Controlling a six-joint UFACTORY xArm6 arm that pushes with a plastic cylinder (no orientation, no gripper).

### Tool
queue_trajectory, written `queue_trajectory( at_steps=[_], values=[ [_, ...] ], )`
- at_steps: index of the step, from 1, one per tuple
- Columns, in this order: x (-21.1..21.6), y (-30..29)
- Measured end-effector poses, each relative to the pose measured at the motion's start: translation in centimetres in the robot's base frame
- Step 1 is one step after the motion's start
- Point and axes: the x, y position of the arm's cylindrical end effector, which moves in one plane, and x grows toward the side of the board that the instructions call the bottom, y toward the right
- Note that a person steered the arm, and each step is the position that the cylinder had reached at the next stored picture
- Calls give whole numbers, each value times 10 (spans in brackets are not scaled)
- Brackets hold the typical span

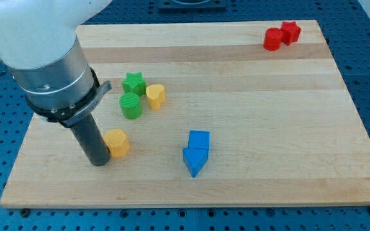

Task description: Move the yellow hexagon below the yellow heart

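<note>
Blue perforated metal framed a pale wooden board (249, 128), which filled most of the view and carried every block. Taking the yellow heart (155, 96) as the landmark, the thick grey arm (44, 58) stood up and to its left, narrowing into the dark rod. No jaws existed on this rig, only that rod, so nothing was spread or pinched. My tip (99, 162) sat well below and to the left of the heart, touching or just beside the left face of the yellow hexagon (117, 142). That hexagon lay below the heart but off to its left, not yet under it. A blue cube (199, 139) and a blue triangular block (194, 160) rested together below and to the right of the heart. A green star (133, 83) and a green cylinder (131, 105) sat just left of it. Two red blocks (281, 35) lay far to its upper right. By my judgement the task was partly done: a rightward push remained.
</note>
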Motion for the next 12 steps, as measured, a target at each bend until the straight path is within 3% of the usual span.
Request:
queue_trajectory(
  at_steps=[3,8,11,12],
  values=[
    [-18,38],
    [-32,13],
    [-41,40],
    [-27,42]
  ],
)
